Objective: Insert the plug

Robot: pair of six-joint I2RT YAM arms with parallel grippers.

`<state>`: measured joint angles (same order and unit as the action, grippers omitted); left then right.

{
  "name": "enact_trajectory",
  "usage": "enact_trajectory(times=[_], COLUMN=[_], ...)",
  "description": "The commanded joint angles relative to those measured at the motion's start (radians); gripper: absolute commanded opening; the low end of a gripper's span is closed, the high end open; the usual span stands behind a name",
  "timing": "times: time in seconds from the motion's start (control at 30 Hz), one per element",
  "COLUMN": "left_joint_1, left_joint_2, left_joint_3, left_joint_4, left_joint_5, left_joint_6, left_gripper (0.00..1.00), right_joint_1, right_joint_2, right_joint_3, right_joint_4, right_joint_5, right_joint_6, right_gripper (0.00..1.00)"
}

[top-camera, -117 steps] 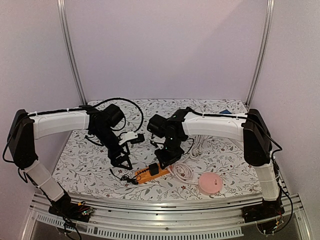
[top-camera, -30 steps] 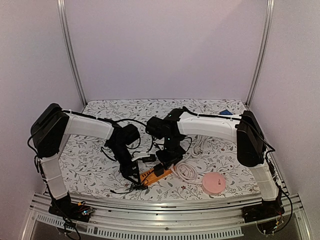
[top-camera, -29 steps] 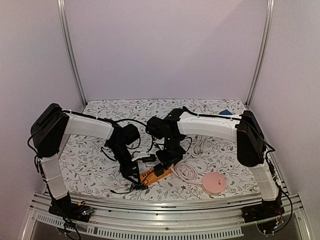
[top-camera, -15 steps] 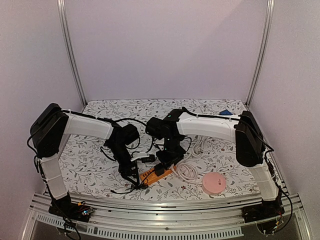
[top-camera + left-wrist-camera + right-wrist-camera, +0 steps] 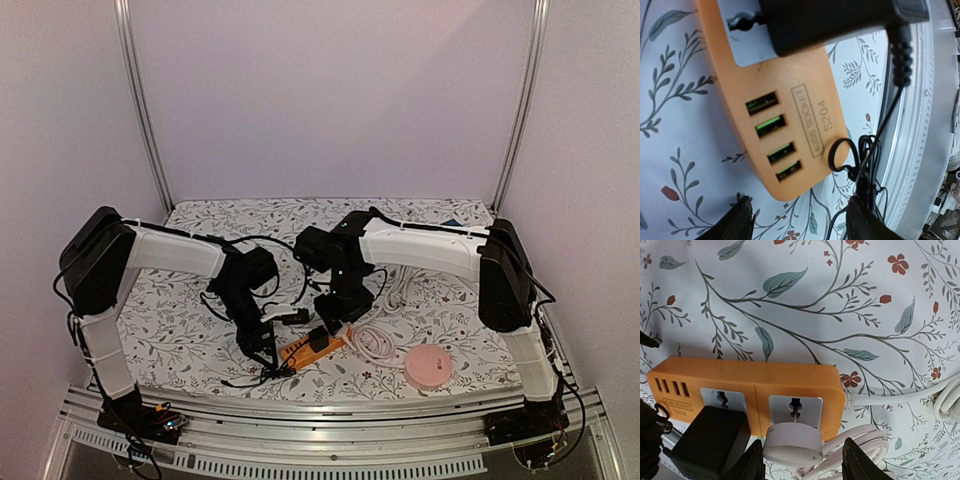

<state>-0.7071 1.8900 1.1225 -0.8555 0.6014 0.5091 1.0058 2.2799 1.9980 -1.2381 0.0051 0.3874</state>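
Insertion looked all but done: the round white plug [image 5: 792, 445] sat in the socket of the orange power strip [image 5: 755, 377] farthest from its USB ports, next to the black adapter [image 5: 707, 440] in the neighbouring socket. Whether it was pressed fully home could not be told. By my judgement, only a seating check and a retreat were left. The right end effector [image 5: 802, 462] stood apart, its fingers flanking the plug without clamping it. The left end effector [image 5: 800, 220], also apart, hung at the strip's USB end above the desk [image 5: 680, 125], holding nothing.
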Motion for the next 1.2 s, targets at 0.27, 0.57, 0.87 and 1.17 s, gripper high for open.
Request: enact_trajectory(times=[0.27, 0.57, 0.87, 1.17], left_joint_1=[0.020, 0.051, 0.057, 0.063], left_joint_2=[-0.025, -0.071, -0.065, -0.068], left_joint_3=[0.006, 0.019, 0.019, 0.020], left_joint_4=[-0.030, -0.047, -0.050, -0.050], left_joint_5=[-0.054, -0.077, -0.074, -0.082], left_joint_6=[0.013, 0.029, 0.032, 0.037], left_gripper=[0.63, 0.64, 0.65, 0.65], right_joint_1=[-0.016, -0.022, -0.023, -0.019], right_joint_2=[-0.143, -0.062, -0.022, -0.049], right_joint_3=[-0.038, -0.063, -0.182, -0.365], right_joint_4=[0.018, 0.072, 0.142, 0.190], right_joint_5=[-0.012, -0.042, -0.032, -0.022], right_joint_6=[-0.015, -0.051, -0.029, 0.013], right_gripper=[0.40, 0.21, 0.14, 0.10])
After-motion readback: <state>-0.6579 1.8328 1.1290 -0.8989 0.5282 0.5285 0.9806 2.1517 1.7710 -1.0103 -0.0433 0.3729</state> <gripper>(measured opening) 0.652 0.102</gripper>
